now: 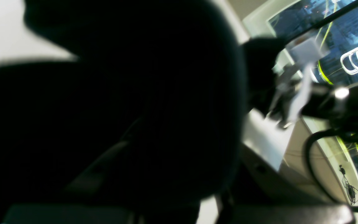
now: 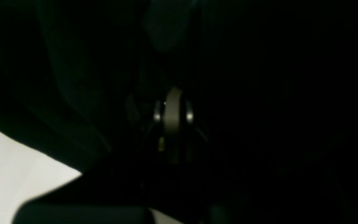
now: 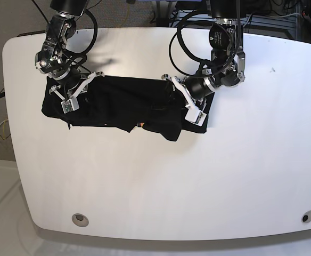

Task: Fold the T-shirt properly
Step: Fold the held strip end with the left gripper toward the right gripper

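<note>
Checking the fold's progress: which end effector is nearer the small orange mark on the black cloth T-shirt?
Left. The left end effector is at the black cloth T-shirt's end nearer the small orange mark; the right end effector is at the far end.

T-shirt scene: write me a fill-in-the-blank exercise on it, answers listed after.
1. The T-shirt is ___ in colour.
2. It lies stretched between ___ grippers.
3. The left gripper holds the shirt's end on the base view's ___ side.
4. The table under it is ___.

Answers: black; two; right; white
</note>
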`<action>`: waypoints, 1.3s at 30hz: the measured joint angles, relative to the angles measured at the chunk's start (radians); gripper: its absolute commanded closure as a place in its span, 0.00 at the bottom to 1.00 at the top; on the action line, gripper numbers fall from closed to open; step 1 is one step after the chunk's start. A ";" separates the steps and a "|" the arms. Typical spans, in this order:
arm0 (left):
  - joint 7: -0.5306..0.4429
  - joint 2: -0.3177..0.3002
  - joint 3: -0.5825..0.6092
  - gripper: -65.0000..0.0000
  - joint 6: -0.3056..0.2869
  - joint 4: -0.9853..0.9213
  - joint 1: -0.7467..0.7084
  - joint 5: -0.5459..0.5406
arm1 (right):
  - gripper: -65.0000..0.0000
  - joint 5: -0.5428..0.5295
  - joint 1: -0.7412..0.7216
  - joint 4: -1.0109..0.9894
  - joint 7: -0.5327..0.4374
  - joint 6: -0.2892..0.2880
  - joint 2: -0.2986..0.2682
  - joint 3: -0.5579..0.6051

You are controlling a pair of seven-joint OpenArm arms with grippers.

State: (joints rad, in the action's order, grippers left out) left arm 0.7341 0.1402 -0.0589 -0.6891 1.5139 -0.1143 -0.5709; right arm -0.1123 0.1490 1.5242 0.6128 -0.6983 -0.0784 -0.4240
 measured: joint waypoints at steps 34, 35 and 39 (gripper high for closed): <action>-0.006 -0.066 -0.001 0.18 0.000 0.203 0.000 -0.053 | 1.00 0.000 0.000 0.000 0.000 0.002 0.004 0.000; -0.005 -0.066 -0.001 0.18 0.000 0.214 0.000 -0.052 | 1.00 0.000 0.000 0.000 0.000 0.002 0.004 0.000; 0.009 -0.065 -0.001 0.18 -0.001 0.287 0.002 -0.058 | 1.00 0.000 -0.001 0.000 0.000 0.001 0.004 0.000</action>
State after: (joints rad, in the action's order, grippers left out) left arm 0.7433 0.0750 -0.0597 -0.6899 1.8011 -0.1127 -0.6292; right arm -0.1120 0.1478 1.5242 0.6128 -0.6971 -0.0746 -0.4240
